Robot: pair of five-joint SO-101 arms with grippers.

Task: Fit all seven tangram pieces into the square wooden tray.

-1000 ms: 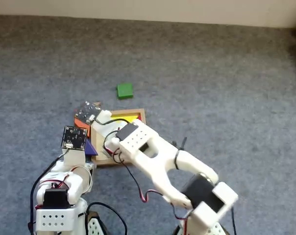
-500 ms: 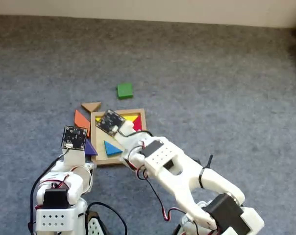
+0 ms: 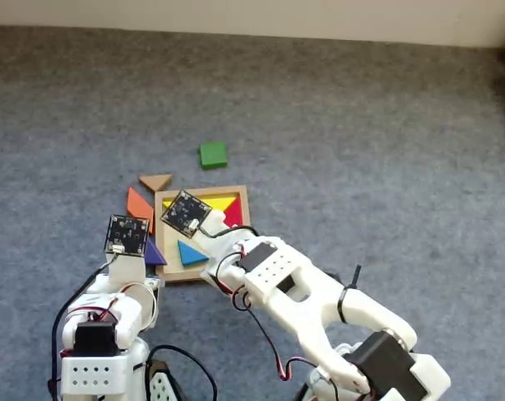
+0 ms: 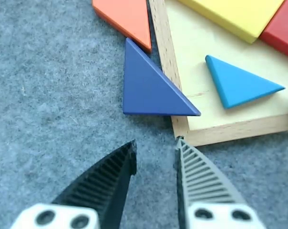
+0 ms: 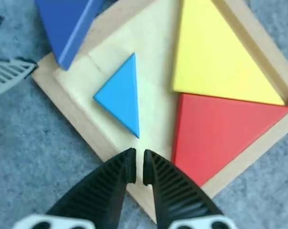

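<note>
High view, tray: the square wooden tray point(image 3: 181, 276) lies on the grey table point(image 3: 386, 125), left of its middle and toward the near edge.
High view, inside: 3 pieces, the yellow triangle point(image 3: 224, 201), the red triangle point(image 3: 234, 217) and the light blue triangle point(image 3: 191, 251).
High view, outside: 4 pieces. The green square point(image 3: 212, 154) is beyond the tray toward the far edge, the tan triangle point(image 3: 155, 181) is near its far left corner, the orange parallelogram point(image 3: 138, 205) is just beside its left rim, and the dark blue triangle point(image 3: 155, 253) is at its near left corner.
High view, arms: the right arm point(image 3: 303, 292) lies across the tray's near side and the left arm point(image 3: 110, 322) stands at the near edge.
Left wrist view, left hand point(image 4: 155, 145): fingers apart, empty, over the table just short of the tray's near left corner.
Left wrist view, dark blue triangle: on the table, with 1 tip overlapping the rim, not inside.
Right wrist view, right hand point(image 5: 138, 160): fingers almost together with a thin slit between, gripping nothing, above the tray's rim.
Right wrist view, fit: yellow and red sit edge to edge against the walls. Light blue lies loose on the bare floor, apart from both.
Progress: by my reading, 3 of 7 are in and 4 are left. The light blue triangle likely needs reseating.
</note>
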